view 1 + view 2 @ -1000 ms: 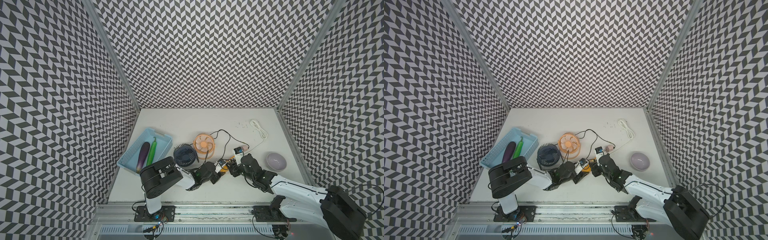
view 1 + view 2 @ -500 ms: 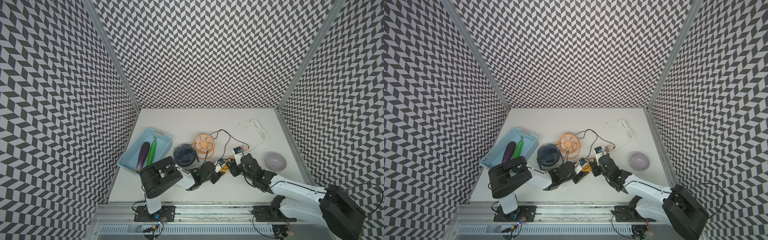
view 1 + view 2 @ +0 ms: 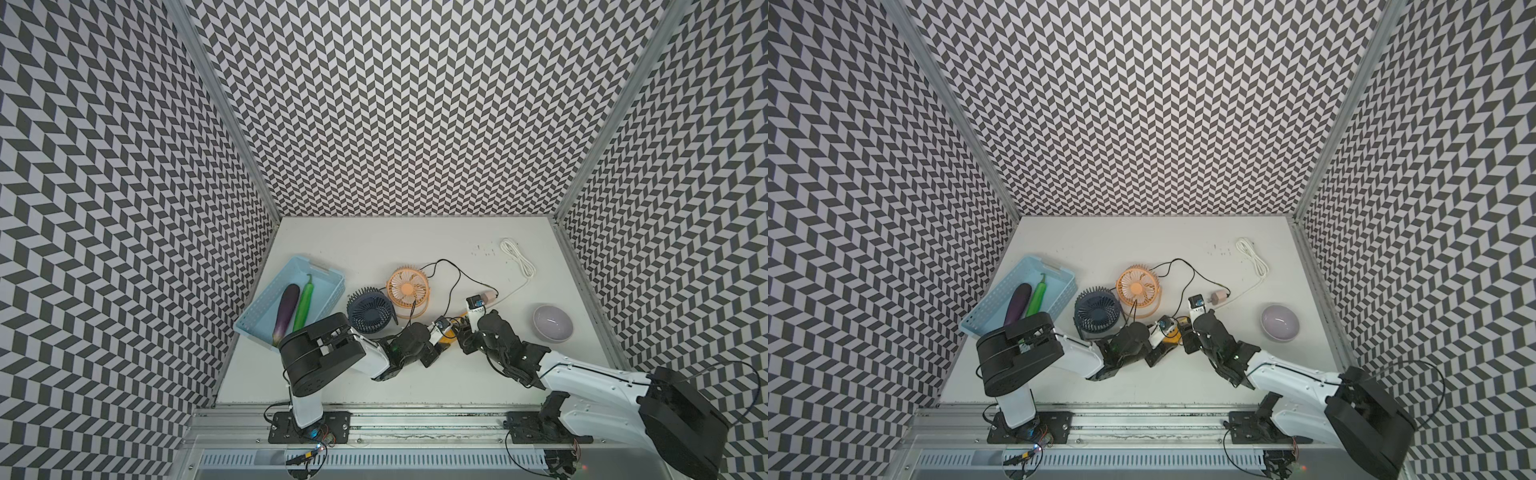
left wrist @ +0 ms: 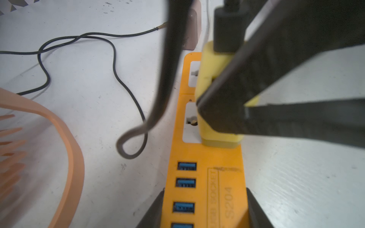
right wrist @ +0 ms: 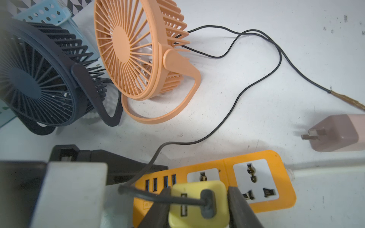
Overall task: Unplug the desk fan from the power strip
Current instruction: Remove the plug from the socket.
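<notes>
The orange power strip (image 5: pixel 284 201) lies flat near the table's front, between the two arms (image 3: pixel 445 338) (image 3: pixel 1170 337). My left gripper (image 4: pixel 205 197) is shut on its end with the USB ports. A yellow adapter (image 5: pixel 221 197) stands in the socket nearest those ports, with a black cable plugged into its top. My right gripper (image 5: pixel 199 192) is shut on that adapter, one finger on each side. The cable runs off towards the orange desk fan (image 5: pixel 126 43) and the dark blue fan (image 5: pixel 29 84). I cannot tell which fan it reaches.
A pink-brown adapter (image 5: pixel 339 134) lies loose beside the strip's far end. The strip's white cord (image 3: pixel 517 259) coils at the back right. A lilac bowl (image 3: pixel 552 323) sits at the right. A blue basket (image 3: pixel 266 299) at the left holds an aubergine and a green vegetable.
The right jaws have drawn in a little on the yellow adapter. Both arms and the strip stay where they were.
</notes>
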`<move>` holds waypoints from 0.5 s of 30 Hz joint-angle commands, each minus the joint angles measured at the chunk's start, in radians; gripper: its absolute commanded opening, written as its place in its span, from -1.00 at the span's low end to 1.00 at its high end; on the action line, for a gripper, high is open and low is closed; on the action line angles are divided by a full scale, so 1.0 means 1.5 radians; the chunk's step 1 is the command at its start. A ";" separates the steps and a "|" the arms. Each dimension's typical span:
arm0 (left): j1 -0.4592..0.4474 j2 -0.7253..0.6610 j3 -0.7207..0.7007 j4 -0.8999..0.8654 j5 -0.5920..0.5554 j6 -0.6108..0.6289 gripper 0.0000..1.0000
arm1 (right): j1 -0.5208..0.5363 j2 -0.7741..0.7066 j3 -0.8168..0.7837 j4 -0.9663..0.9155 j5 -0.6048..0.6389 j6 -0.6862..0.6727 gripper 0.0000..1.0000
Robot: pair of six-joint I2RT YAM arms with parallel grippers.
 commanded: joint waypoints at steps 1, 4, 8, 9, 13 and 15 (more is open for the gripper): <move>-0.001 -0.005 -0.008 -0.008 0.020 -0.010 -0.45 | -0.054 -0.019 -0.022 0.039 -0.096 0.048 -0.44; -0.002 -0.007 -0.008 -0.007 0.025 -0.011 -0.45 | -0.060 -0.012 -0.022 0.038 -0.107 0.039 -0.44; -0.002 -0.006 -0.004 -0.009 0.027 -0.008 -0.45 | -0.043 -0.013 -0.009 0.027 -0.092 0.021 -0.44; -0.002 -0.005 -0.001 -0.009 0.028 -0.007 -0.45 | -0.034 -0.013 -0.006 0.024 -0.080 0.016 -0.44; -0.002 -0.005 0.002 -0.010 0.027 -0.007 -0.46 | 0.003 -0.009 0.002 0.022 -0.051 0.007 -0.46; -0.001 -0.004 0.000 -0.010 0.026 -0.007 -0.45 | 0.024 -0.005 0.005 0.023 -0.040 0.004 -0.47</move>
